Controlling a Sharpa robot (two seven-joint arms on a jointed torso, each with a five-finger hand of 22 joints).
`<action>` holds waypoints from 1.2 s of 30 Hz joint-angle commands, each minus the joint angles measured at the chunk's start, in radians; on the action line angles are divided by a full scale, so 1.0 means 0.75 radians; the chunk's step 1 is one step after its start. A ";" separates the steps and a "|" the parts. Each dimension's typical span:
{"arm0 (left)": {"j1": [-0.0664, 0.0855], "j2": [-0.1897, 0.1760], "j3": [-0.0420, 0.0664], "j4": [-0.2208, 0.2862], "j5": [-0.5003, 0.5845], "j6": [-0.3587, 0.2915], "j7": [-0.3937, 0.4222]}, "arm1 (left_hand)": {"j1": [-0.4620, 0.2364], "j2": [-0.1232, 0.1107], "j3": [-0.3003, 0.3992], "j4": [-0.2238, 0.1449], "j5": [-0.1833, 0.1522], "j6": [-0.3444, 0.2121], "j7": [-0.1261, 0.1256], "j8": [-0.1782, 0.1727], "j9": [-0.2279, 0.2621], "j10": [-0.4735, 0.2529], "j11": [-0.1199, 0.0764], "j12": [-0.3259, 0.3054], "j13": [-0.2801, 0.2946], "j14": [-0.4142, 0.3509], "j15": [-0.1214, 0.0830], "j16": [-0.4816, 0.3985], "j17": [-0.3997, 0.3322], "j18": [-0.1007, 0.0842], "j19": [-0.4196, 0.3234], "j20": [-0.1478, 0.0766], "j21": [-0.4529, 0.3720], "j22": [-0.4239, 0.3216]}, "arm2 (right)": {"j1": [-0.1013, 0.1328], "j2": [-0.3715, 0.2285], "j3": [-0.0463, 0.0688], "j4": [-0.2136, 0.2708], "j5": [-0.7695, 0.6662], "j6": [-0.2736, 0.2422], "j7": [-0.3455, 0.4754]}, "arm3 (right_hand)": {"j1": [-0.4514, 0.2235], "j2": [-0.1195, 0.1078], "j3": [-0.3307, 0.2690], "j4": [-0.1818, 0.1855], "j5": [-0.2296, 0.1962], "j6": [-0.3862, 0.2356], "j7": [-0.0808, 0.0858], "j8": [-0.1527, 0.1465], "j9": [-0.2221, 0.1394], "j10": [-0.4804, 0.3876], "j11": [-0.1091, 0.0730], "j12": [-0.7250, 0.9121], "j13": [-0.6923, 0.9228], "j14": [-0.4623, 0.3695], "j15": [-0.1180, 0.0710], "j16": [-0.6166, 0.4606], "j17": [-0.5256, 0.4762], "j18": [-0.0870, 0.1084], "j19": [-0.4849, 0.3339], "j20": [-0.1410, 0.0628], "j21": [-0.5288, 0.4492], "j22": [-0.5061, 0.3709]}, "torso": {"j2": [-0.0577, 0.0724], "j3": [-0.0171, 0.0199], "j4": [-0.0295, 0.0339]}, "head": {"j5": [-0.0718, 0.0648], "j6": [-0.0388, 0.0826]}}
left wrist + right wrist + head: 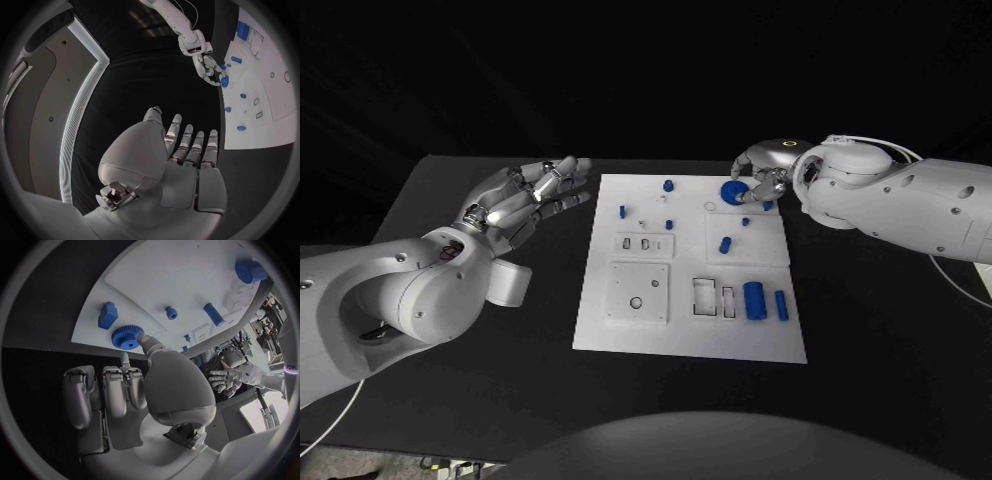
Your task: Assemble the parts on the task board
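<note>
My right hand [759, 183] pinched the blue gear [733, 192] at the board's [689, 340] far edge; my left hand [524, 200] was empty, fingers spread. Many parts still lay loose.

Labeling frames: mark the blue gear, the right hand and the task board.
blue gear [127, 337]: right wrist view, toothed face, at the thumb tip.
right hand [759, 181]: head view, middle of the hand, at the board's far edge.
task board [689, 338]: head view, bare near part.

task board [689, 330] mid-table | gear [733, 191] at its far right corner | left hand [524, 200] left of board
</note>
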 commanded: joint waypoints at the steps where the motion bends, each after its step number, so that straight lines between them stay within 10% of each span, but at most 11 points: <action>1: 0.001 0.005 0.001 0.003 -0.010 0.032 0.002 | 0.011 0.002 0.005 -0.001 0.005 0.008 0.032 0.007 0.002 0.006 0.002 0.006 0.002 0.008 0.006 0.009 0.001 -0.018 0.009 -0.002 0.006 0.002 | -0.005 0.007 0.000 -0.011 -0.016 0.028 0.006 | -0.014 0.001 0.002 0.006 -0.016 0.001 0.004 -0.003 -0.004 0.139 0.013 0.005 0.351 0.139 0.010 0.005 0.351 -0.012 0.119 0.011 -0.006 0.343 | 0.001 0.0002 -0.0004 | 0.002 0.000; 18: 0.001 0.009 0.001 0.002 -0.011 0.042 -0.011 | 0.012 0.002 0.005 -0.001 0.006 0.009 0.033 0.009 0.002 0.007 0.003 0.008 0.002 0.010 0.008 0.012 0.002 -0.018 0.011 -0.002 0.008 0.003 | -0.014 0.031 0.000 -0.054 -0.016 0.045 0.012 | -0.001 0.001 0.072 -0.017 0.188 0.139 0.002 0.045 -0.011 0.139 0.014 0.005 0.351 0.139 0.014 0.005 0.351 -0.004 0.093 0.016 -0.031 0.332 | 0.000 0.0001 -0.0008 | 0.000 0.000; 36: 0.001 0.011 0.001 -0.001 -0.011 0.051 -0.022 | 0.012 0.002 0.005 0.000 0.006 0.009 0.035 0.010 0.002 0.009 0.005 0.009 0.002 0.012 0.010 0.014 0.002 -0.018 0.012 -0.002 0.009 0.003 | -0.019 0.032 0.000 -0.045 -0.005 -0.023 0.041 | 0.011 0.005 0.103 -0.047 0.226 0.241 -0.010 0.111 0.035 0.139 0.009 0.005 0.351 0.139 0.007 0.005 0.351 0.000 0.081 0.011 -0.043 0.326 | 0.000 -0.0019 -0.0038 | 0.007 0.000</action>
